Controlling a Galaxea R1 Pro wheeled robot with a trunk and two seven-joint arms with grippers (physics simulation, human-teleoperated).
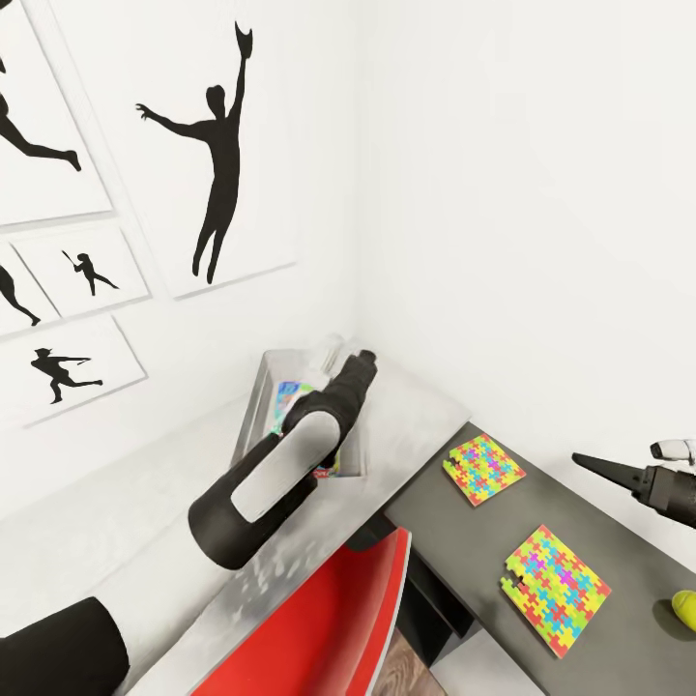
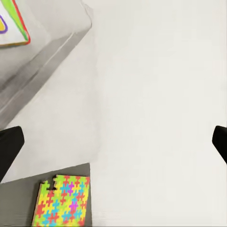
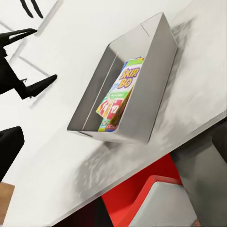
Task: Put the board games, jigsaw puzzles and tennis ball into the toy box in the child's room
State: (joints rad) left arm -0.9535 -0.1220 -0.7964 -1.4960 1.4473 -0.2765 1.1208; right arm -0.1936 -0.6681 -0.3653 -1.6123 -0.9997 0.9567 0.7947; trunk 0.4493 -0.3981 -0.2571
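- The left arm, a smooth black tube with a pale grey inset panel, stretches from the near foreground over the toy box. Its wrist view shows two dark fingertips at opposite edges, set wide apart with nothing between them.
- A glossy red chair back curves up just below that arm.
- The toy box — a shallow pale grey bin with sloping walls and no lid — sits on the matte grey-white table in the wall corner. Inside it lies the SKIP-BO game, a flat printed box in green, yellow and red.
- On the lower dark grey desk lie two jigsaw puzzles, flat and speckled with small bright pieces: one nearer the table, the other well apart from it.
- The fuzzy yellow-green tennis ball rests on the same desk at the picture's edge.
- The right gripper shows as a dark tapered point above the desk; I cannot tell how its jaws stand.
- Black silhouette prints hang on the white wall.
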